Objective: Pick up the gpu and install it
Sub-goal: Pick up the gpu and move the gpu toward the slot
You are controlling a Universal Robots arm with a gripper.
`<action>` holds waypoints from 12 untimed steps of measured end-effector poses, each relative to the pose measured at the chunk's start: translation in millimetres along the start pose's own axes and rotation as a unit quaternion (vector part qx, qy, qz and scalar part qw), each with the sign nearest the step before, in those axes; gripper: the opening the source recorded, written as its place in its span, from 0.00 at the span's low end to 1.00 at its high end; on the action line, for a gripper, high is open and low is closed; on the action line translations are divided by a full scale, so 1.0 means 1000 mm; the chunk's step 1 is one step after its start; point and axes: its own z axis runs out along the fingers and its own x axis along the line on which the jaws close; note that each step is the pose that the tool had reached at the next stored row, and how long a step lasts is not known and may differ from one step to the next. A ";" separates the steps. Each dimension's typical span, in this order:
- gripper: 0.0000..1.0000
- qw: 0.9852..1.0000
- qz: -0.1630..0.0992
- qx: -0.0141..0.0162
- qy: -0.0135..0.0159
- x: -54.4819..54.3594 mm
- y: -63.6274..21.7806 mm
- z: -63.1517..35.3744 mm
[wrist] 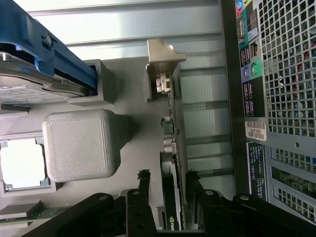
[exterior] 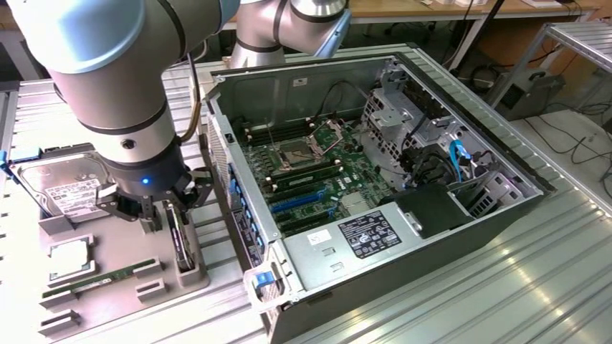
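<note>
Released claw (wrist: pixel 167 178) straddles the gpu (wrist: pixel 173 148), slotted edgewise for grasping in a fixture (wrist: pixel 136 148) at 9 o'clock from the PC case (exterior: pixel 431 287), exterior view.

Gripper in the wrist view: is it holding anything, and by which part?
Nothing is held yet. The gripper is open, its jaws on either side of the gpu, with a gap showing.

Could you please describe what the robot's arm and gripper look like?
The arm is thick silver-grey tubing with a black band and a tan cable alongside. The gripper is black, with a small blue light and jointed fingers.
</note>
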 end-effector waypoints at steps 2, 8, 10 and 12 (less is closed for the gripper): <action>0.42 1.000 0.000 0.000 0.000 0.000 -0.0002 0.0004; 0.27 1.000 0.000 0.000 0.000 0.000 -0.0003 0.0006; 0.27 1.000 0.000 0.000 0.000 0.000 -0.0003 0.0006; 0.27 1.000 -0.006 0.000 0.001 0.000 -0.0004 0.0007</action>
